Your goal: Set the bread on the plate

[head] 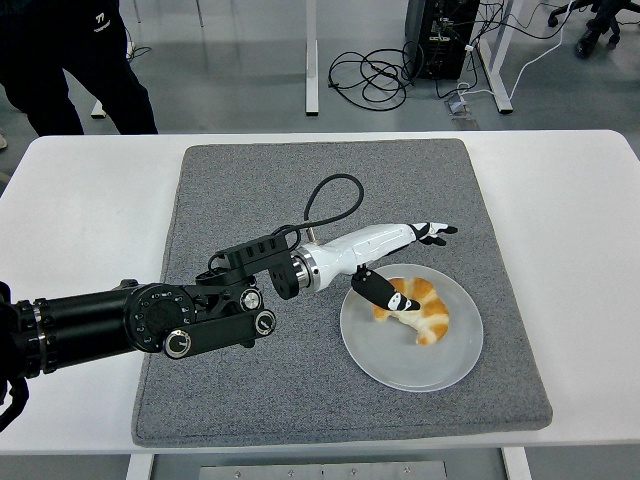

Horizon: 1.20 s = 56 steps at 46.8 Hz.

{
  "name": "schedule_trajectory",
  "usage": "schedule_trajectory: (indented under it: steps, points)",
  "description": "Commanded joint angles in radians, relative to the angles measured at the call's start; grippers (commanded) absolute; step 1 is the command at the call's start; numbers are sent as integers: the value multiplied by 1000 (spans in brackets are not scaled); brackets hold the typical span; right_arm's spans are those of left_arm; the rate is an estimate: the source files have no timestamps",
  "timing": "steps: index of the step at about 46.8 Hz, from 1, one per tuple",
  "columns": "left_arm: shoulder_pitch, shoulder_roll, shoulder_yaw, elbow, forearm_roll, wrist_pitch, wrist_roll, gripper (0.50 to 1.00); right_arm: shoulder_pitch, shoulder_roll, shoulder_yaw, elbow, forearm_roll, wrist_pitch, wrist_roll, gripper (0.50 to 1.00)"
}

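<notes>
A golden croissant-shaped bread lies on a round translucent white plate at the right front of the grey mat. My left hand is white with black fingertips. It hovers over the plate's upper left rim, fingers spread and holding nothing. The thumb points down at the bread's left end; whether it touches I cannot tell. The other fingers stretch out to the right above the plate. The right arm is out of view.
The grey mat covers the middle of the white table. A black cable loops up from my left wrist. A person in dark clothes stands at the far left beyond the table.
</notes>
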Motion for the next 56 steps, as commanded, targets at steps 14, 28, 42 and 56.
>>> schedule_trajectory:
  steps: [14,28,42,56]
  points:
    - [2,25,-40,0,-144,-2,0,952,1,0,0,2,2,0,0,1000]
    - [2,72,-170,37,-265,-3,-2,957,1,0,0,2,1,0,0,1000]
    - [2,137,-247,127,-472,-34,-2,958,1,0,-2,2,2,0,0,1000]
    - [36,183,-345,180,-653,-154,-5,958,1,0,0,2,2,2,0,1000]
